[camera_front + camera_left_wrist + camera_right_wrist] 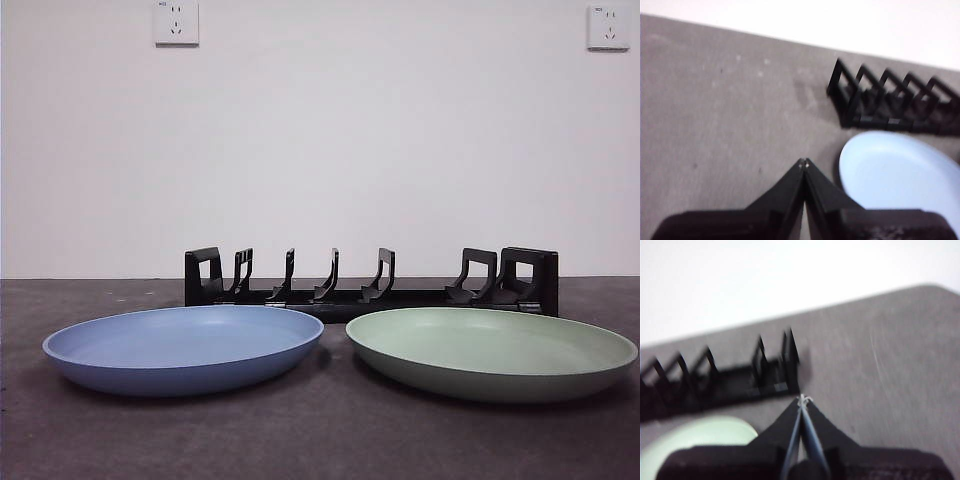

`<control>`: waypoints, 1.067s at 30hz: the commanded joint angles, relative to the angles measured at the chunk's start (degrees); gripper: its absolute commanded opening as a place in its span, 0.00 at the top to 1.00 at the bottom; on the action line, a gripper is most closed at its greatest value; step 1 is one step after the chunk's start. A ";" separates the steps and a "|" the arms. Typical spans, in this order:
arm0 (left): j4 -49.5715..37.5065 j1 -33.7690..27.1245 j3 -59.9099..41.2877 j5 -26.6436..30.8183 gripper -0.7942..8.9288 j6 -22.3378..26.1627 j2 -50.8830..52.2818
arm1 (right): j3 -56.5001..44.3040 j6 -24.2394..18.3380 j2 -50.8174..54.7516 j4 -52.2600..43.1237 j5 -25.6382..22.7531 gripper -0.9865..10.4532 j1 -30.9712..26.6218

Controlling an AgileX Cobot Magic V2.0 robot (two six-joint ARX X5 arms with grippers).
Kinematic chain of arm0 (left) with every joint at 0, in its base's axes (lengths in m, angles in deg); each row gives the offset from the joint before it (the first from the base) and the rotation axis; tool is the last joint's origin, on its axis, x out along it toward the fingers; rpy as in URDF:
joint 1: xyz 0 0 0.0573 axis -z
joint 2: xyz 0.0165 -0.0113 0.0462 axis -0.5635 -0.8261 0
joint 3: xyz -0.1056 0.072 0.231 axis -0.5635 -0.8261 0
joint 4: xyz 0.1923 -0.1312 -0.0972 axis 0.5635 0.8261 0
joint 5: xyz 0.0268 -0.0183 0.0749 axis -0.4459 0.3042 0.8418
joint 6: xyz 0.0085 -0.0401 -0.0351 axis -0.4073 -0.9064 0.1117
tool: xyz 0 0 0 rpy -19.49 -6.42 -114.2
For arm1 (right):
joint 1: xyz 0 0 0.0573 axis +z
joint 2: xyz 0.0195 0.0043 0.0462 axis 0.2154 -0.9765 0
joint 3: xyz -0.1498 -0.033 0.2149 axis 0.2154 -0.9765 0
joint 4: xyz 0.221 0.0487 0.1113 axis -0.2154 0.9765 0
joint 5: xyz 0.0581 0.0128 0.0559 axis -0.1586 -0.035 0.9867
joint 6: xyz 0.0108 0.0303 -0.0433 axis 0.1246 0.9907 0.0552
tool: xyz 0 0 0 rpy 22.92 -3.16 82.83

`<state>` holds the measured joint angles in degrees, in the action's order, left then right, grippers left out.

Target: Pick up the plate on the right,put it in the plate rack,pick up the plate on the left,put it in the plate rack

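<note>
Blue plate and green plate lie flat, rims slightly apart, before the rack, while left gripper and right gripper hover above, jaws closed and empty.

I found no readable text; the tiny marks on the two wall sockets behind my table were too small to make out.

light: even, soft – front view sharp | both wrist views blurred – shadows faint
</note>
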<state>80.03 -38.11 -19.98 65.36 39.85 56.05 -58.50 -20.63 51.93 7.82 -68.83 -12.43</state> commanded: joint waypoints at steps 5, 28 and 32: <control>3.67 -0.13 9.03 -3.76 0.92 -1.29 -4.48 | 10.45 3.30 -8.31 1.79 2.67 0.92 -0.02; 35.93 1.66 43.41 -25.20 0.92 13.99 -28.94 | 49.90 -17.16 -40.83 46.82 27.12 0.92 0.02; 36.22 3.80 43.60 -25.24 0.92 14.34 -29.68 | 50.45 -17.38 -41.18 47.54 27.21 0.92 0.04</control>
<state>116.35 -34.48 23.49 40.36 53.11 26.32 -8.30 -37.33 10.69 55.53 -41.79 -12.43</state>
